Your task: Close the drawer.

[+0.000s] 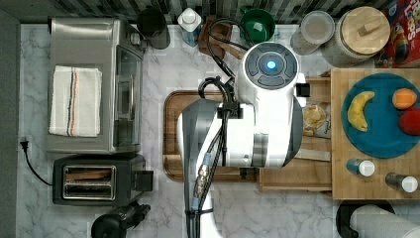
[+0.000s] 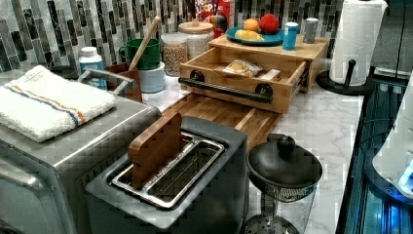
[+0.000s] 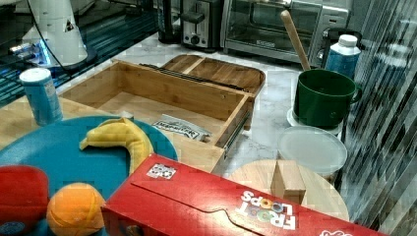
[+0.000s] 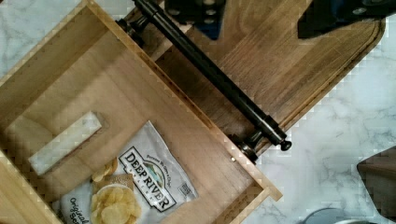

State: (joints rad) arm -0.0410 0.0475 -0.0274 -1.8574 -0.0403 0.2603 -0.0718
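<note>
A kitchen countertop of white marble (image 1: 163, 64) backed by a striped tile wall (image 2: 44, 29); a toaster oven (image 1: 94, 84) with a folded towel (image 1: 75, 100) on top; a slot toaster (image 1: 94, 181); a paper towel roll (image 2: 359, 39); a cereal box (image 3: 236, 206); fruit on a blue plate (image 1: 384, 134).

A folded towel (image 1: 75, 100) lies on the toaster oven (image 1: 94, 84), with the toaster (image 1: 96, 181) just beside it. A banana (image 1: 359, 110) and an orange (image 1: 404, 98) sit on the blue plate (image 1: 381, 141); a green mug (image 3: 324, 97) stands near the backsplash.
</note>
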